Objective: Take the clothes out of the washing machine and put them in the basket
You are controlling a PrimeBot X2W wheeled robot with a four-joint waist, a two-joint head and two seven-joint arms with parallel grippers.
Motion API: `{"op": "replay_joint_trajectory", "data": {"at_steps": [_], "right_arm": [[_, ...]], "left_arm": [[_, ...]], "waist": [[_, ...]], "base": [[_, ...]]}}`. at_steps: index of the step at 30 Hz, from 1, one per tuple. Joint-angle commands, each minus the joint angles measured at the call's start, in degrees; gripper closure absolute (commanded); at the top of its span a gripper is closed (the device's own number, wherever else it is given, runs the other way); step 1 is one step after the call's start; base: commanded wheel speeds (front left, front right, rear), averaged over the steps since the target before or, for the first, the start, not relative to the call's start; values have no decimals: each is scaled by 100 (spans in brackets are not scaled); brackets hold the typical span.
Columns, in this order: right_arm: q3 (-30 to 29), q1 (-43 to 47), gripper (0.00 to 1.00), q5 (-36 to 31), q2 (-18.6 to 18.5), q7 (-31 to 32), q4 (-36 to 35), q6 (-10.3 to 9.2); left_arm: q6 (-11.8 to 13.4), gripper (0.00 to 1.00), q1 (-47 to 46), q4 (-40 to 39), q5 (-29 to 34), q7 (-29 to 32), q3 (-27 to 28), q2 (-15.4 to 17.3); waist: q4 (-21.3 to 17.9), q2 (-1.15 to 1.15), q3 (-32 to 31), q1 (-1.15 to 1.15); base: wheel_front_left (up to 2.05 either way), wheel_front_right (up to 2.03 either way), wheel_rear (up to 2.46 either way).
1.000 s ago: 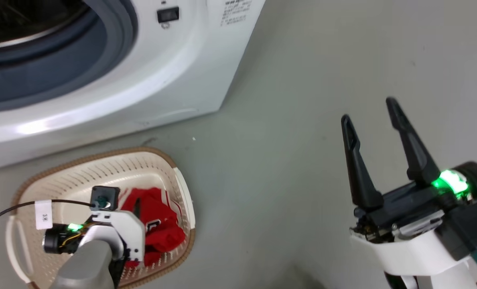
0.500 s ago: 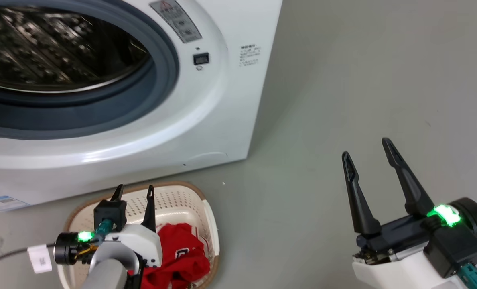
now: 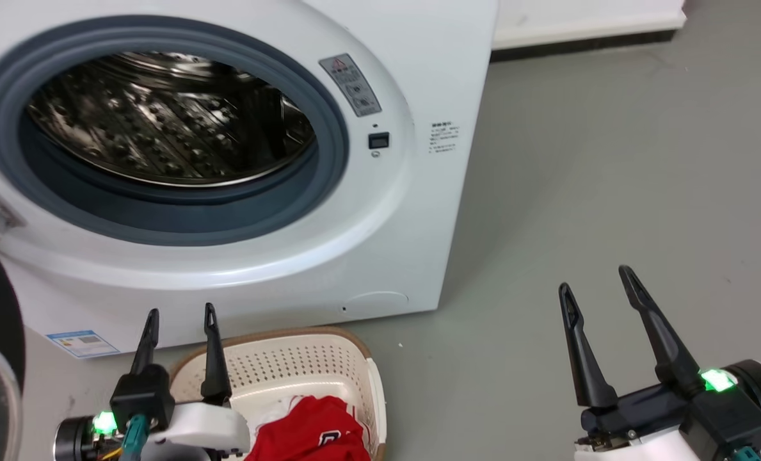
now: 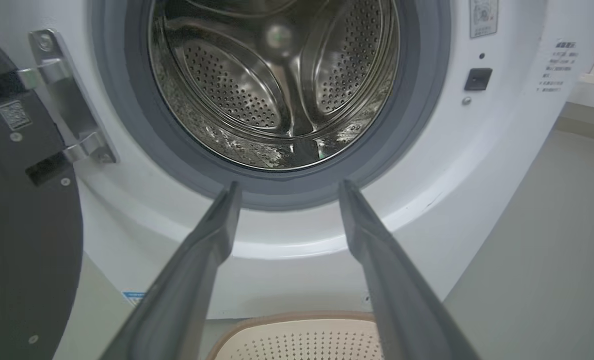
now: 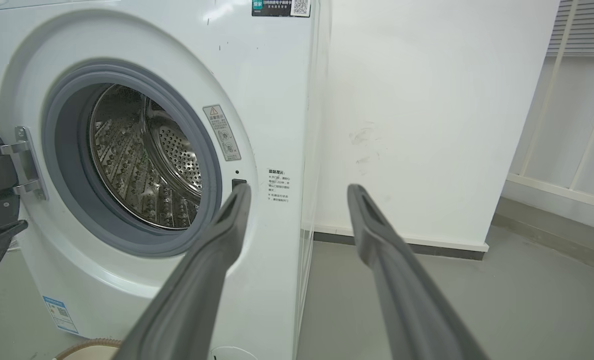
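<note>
The white washing machine (image 3: 418, 211) stands in front of me with its porthole uncovered, and only bare steel shows in its drum (image 4: 282, 85) from both wrist views. Below it on the floor sits the cream basket (image 3: 303, 365), with red clothes (image 3: 313, 435) lying inside at the head view's bottom edge. My left gripper (image 3: 180, 312) is open with nothing in it, raised above the basket's near left side and pointing at the machine. At the lower right, over bare floor, my right gripper (image 3: 596, 277) is also open with nothing between its fingers.
The machine's black-framed door (image 4: 22, 225) hangs open at the left on a metal hinge (image 4: 62, 100). Grey floor (image 3: 610, 160) stretches to the right of the machine up to a white wall (image 5: 426, 125) with a dark skirting.
The head camera has tilted up, bringing the drum into view and pushing the basket to the bottom. My left gripper has risen out of the basket, leaving the red clothes there.
</note>
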Motion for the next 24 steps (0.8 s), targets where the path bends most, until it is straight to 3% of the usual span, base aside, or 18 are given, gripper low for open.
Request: {"op": "replay_joint_trajectory", "data": {"at_steps": [1, 12, 24], "right_arm": [[-15, 63, 0, -34, 2, -15, 14, -2], [-236, 424, 0, 79, 3, -14, 125, -2], [-468, 592, 0, 294, 3, -14, 312, -2]], "left_arm": [[-17, 0, 75, -57, 49, -13, 24, -24], [-192, 0, 748, -768, 498, -13, 323, -451], [-276, 0, 1132, -790, 552, -13, 319, -565]], "waist": [[86, 0, -99, 1], [345, 0, -505, 1], [422, 0, -716, 1]], "base": [[0, 0, 0], [0, 0, 0], [0, 0, 0]]}}
